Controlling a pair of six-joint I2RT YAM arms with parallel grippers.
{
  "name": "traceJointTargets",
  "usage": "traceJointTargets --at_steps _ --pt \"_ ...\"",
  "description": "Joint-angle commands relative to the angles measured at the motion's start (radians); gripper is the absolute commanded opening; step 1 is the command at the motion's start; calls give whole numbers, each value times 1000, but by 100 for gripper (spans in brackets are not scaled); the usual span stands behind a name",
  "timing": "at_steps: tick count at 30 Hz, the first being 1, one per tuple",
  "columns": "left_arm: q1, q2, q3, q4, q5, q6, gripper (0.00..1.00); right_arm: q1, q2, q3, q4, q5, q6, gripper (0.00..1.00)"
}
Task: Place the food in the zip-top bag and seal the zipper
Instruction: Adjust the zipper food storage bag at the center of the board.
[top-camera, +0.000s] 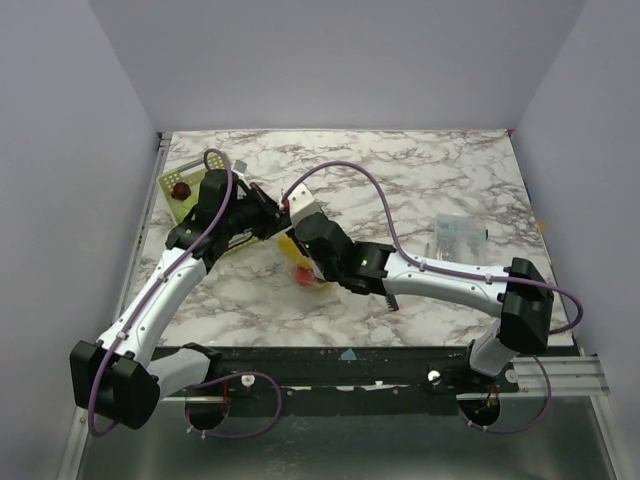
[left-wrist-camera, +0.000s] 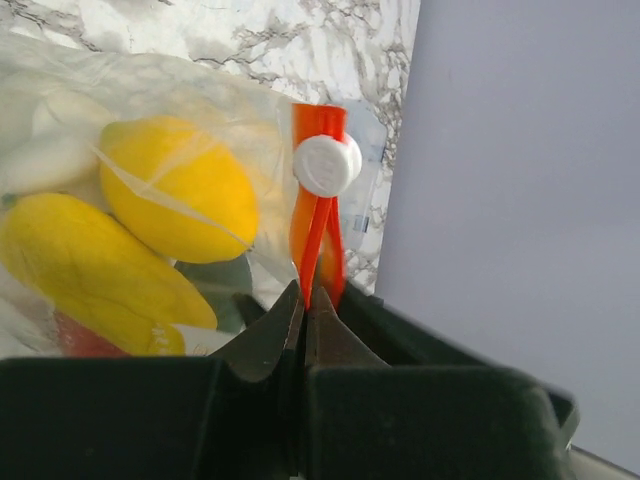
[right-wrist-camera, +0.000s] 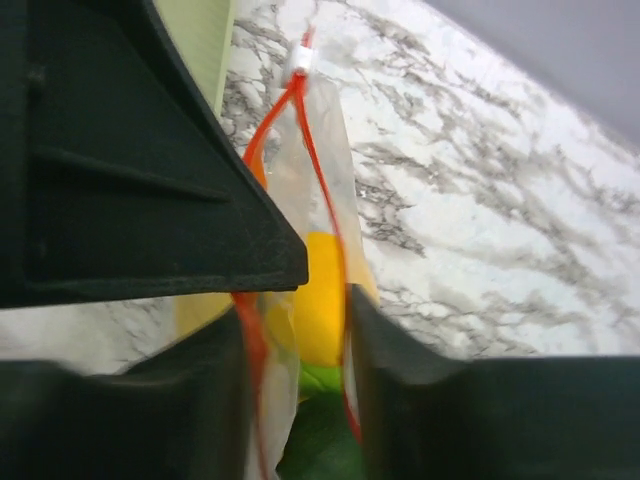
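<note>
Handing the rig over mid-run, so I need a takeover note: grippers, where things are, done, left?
Left gripper: shut on the zipper end, just below the white slider.
Right gripper: closing on the zip-top bag at its mouth.
Done: yellow and green food bagged. A small red thing on the green basket may be food.
Left to do: zipper tracks are apart, so run the slider along to seal.

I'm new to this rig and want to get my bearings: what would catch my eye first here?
The orange zipper with its white slider, pinched between the left fingers in the left wrist view. Beside it, bright yellow food bulges inside the clear zip-top bag. From above, the left arm and right arm meet over that bag, left of centre on the table.
</note>
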Motion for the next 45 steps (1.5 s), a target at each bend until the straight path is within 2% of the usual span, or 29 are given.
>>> traceJointTargets --at_steps 1,4,5,8,11,15,19,20,22,24,25,28,31,32,35,39,42,45 --pt "5 -32 43 -34 -12 34 6 6 -13 -30 88 32 1 26" --pt "10 -56 45 -40 -22 85 32 -4 -25 -74 154 -4 37 1" --pt "16 -68 38 -35 -18 106 43 -10 -31 -89 171 -12 47 1" --pt "68 -103 15 -7 35 209 65 -44 -50 -117 186 -79 73 1" --pt "112 -148 7 -20 40 384 73 -89 -85 -145 198 -166 99 1" --pt "118 -186 -71 50 29 607 74 -147 -120 -186 209 -400 54 1" --pt "133 -178 -137 167 38 693 75 -225 -159 -228 228 -635 76 1" --pt "141 -177 -154 218 57 697 75 -247 -171 -236 229 -712 84 1" --pt "177 -168 -186 326 142 689 72 -261 -190 -252 238 -773 80 1" --pt "223 -147 -216 462 281 662 71 -270 -193 -252 238 -836 59 1" --pt "252 -119 -226 539 387 653 71 -272 -191 -249 227 -858 49 1" --pt "306 21 -142 572 658 533 76 -292 -187 -249 216 -892 50 1" --pt "322 143 -115 792 858 324 76 -307 -196 -252 209 -921 55 1" --pt "324 160 -106 806 883 314 75 -309 -199 -253 209 -917 56 1" --pt "326 161 -87 689 862 428 73 -314 -200 -250 206 -936 54 1" --pt "326 182 -85 637 874 494 61 -319 -197 -232 186 -973 52 1" --pt "321 228 -101 734 919 408 46 -320 -196 -214 169 -971 57 1" --pt "313 252 -144 879 936 313 42 -324 -195 -210 159 -961 57 1"
